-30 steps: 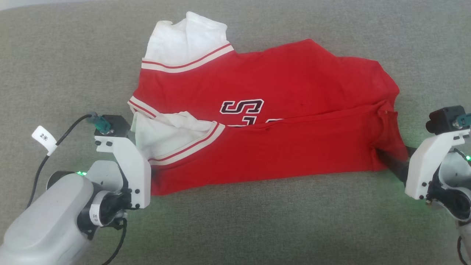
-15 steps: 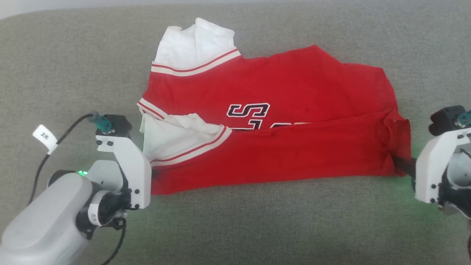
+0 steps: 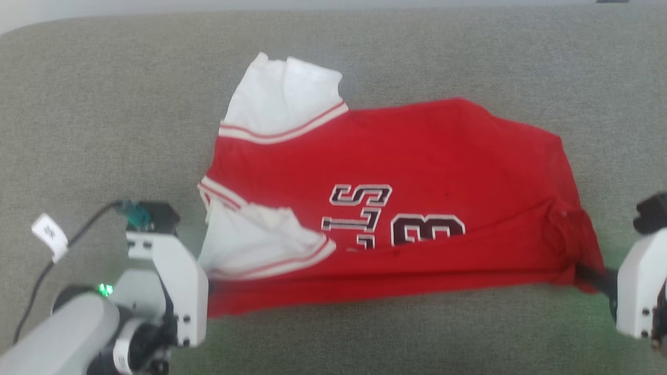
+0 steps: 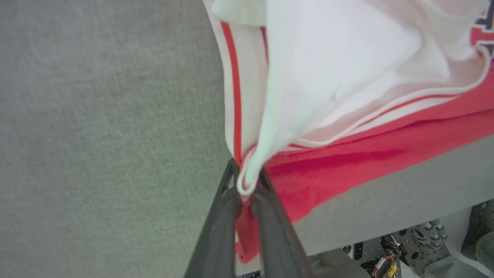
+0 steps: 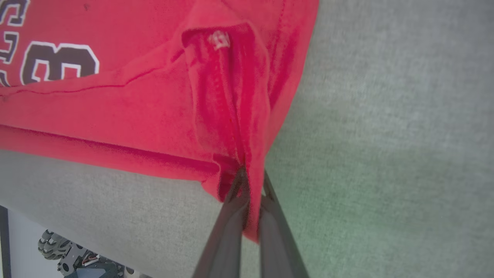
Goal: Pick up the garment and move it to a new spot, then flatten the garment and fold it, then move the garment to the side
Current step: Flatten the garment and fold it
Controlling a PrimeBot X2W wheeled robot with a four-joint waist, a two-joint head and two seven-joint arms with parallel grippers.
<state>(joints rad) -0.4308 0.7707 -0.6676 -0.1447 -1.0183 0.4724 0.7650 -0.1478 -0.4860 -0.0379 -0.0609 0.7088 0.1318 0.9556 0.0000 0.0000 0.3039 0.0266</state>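
Note:
The garment (image 3: 406, 166), a red jersey with black white-outlined letters and a 3, lies spread across the grey cushion. Its white sleeves (image 3: 284, 94) lie at its left end. A flap along its near edge is folded up over the lettering. My left gripper (image 4: 247, 181) is shut on the near left corner, pinching white-striped trim and white fabric. My right gripper (image 5: 251, 177) is shut on the bunched red corner at the near right. In the head view one dark right finger (image 3: 594, 273) enters the cloth. The left fingers are hidden behind their white mount (image 3: 172, 281).
The grey fabric surface (image 3: 104, 114) stretches all around the garment. Its near edge (image 4: 386, 216) runs just below the held hem, with robot base parts beneath it. A tagged cable (image 3: 49, 237) trails from the left wrist.
Both grippers have drawn the near flap back toward me, uncovering more letters and the 3. The whole picture has slid down, so the head camera has moved too.

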